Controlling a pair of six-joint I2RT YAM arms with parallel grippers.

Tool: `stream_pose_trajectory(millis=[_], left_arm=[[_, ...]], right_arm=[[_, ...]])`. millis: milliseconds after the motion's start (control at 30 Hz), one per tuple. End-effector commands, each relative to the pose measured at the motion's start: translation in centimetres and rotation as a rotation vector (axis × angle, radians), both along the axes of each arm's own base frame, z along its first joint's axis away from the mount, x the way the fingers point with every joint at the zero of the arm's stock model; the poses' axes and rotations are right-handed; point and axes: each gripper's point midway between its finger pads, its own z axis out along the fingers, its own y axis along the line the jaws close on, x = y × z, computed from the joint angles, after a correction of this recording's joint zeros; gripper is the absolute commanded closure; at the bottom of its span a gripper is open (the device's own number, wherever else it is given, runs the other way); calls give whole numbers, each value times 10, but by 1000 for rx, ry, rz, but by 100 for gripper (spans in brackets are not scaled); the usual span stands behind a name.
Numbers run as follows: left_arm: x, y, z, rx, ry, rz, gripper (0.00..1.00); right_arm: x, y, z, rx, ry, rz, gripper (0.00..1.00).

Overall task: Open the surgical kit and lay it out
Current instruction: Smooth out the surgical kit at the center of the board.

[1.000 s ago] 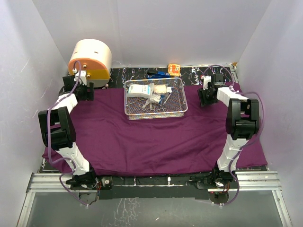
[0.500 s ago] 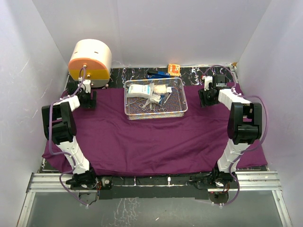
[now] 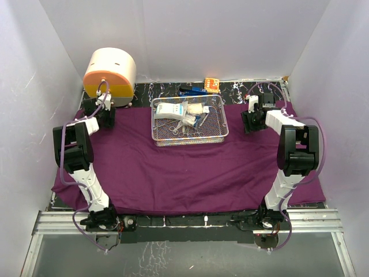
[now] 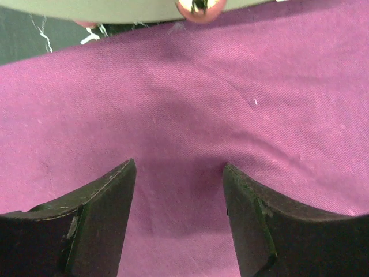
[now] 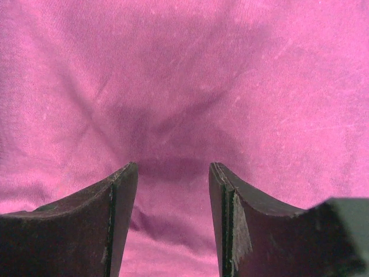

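Observation:
The purple cloth (image 3: 190, 167) lies spread flat over the table. On its far middle stands the silver wire-mesh tray (image 3: 190, 142), holding a white packet (image 3: 171, 109), gauze (image 3: 196, 108) and steel instruments (image 3: 181, 128). My left gripper (image 3: 104, 115) is low over the cloth's far left corner, just in front of the drum. In the left wrist view it (image 4: 179, 164) is open, with only flat cloth (image 4: 190, 104) between the fingers. My right gripper (image 3: 249, 121) is down at the cloth's far right part. It (image 5: 173, 164) is open, and the cloth (image 5: 173, 86) puckers in wrinkles toward its gap.
A cream-and-orange round drum (image 3: 110, 72) stands at the back left, its lower edge and a copper knob (image 4: 200, 7) right above my left fingers. Small orange (image 3: 211, 85) and blue (image 3: 193, 90) items lie behind the tray on the dark marble table (image 3: 150, 91). White walls enclose three sides.
My left arm has come down at the far left corner beside the drum, and its jaws have narrowed. The right gripper has barely shifted.

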Motion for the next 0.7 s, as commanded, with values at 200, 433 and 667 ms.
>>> stream_pose_trajectory(millis=[200, 433, 667], left_arm=[[-34, 12, -64, 43, 206, 30, 49], [-16, 11, -54, -11, 164, 79, 54], [-6, -22, 26, -203, -37, 78, 48]], right_arm=[[9, -3, 9, -18, -54, -1, 49], [8, -2, 9, -17, -50, 6, 49], [5, 1, 14, -8, -63, 15, 49]])
